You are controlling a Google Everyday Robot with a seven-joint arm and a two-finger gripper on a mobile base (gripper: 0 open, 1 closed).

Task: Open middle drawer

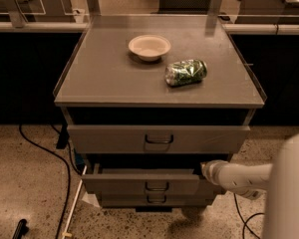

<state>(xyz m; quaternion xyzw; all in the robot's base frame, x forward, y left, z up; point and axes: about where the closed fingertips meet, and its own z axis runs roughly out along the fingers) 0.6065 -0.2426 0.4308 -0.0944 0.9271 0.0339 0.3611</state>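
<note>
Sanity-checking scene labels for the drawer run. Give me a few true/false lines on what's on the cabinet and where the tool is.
1. A pale bowl sits upright on the cabinet top. True.
2. The green can stands upright. False: it lies on its side, to the right of the bowl and apart from it.
3. The tool is at the top drawer handle. False: it is lower, at the right end of the middle drawer.
4. The top, middle and bottom drawer fronts each have a pull handle at the centre. True.
</note>
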